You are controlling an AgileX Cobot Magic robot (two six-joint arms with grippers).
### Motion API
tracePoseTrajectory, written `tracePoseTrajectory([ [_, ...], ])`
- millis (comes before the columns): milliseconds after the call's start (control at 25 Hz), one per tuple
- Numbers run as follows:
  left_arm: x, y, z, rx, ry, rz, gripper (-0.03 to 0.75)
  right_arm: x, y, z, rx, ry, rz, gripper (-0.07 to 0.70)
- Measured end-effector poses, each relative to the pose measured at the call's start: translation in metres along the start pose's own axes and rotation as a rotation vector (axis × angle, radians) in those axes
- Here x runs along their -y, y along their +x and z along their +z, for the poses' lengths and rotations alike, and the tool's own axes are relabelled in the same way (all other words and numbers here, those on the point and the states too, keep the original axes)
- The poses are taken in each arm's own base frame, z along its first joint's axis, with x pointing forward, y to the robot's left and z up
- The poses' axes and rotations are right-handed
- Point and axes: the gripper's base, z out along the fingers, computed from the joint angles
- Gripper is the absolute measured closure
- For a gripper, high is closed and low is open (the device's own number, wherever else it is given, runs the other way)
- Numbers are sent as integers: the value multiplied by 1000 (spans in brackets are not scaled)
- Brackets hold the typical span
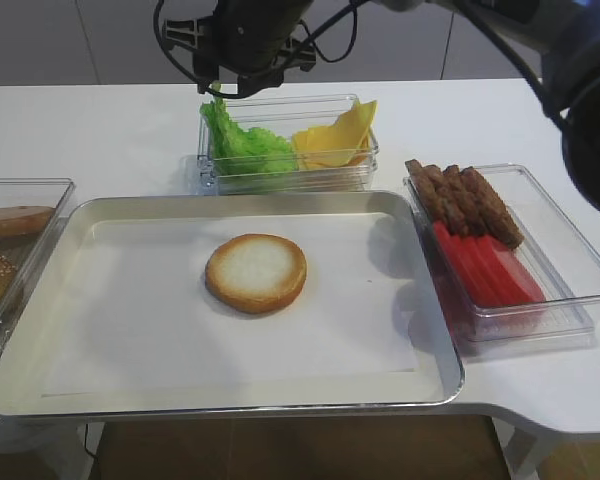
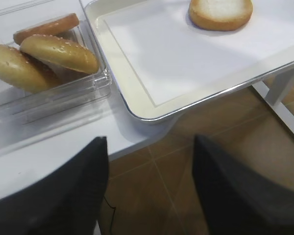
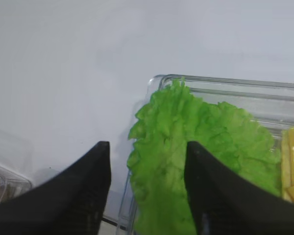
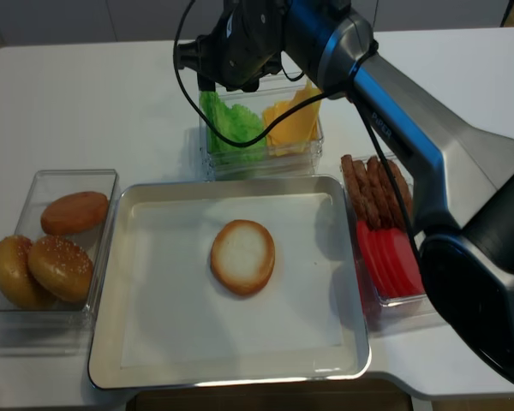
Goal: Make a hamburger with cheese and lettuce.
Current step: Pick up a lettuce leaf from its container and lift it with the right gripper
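The lettuce (image 3: 186,161) sits in the left end of a clear tub (image 1: 290,175) directly beneath the right gripper (image 3: 147,191), whose jaws are spread with one finger over the leaf and the other outside the tub's wall; the cheese (image 1: 338,135) lies just to the gripper's right in the same tub. The bun half (image 1: 256,272) rests cut face up on the tray (image 1: 230,405), well apart from that gripper. The left gripper (image 2: 149,191), jaws spread and holding nothing, hangs off the table edge, with the tray corner and a bun box (image 2: 44,98) ahead of it.
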Motion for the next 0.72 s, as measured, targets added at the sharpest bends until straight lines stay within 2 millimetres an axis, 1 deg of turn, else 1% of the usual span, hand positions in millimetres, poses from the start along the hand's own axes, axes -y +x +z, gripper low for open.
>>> tracePoseTrajectory([
  [280, 0, 0, 0, 0, 0, 0, 305, 2, 1, 8, 10, 4, -28, 243],
  [560, 0, 0, 0, 0, 0, 0, 305, 4, -1, 8, 34, 28, -56, 245],
  [720, 0, 0, 0, 0, 0, 0, 305, 7, 2, 15, 22, 37, -58, 245],
])
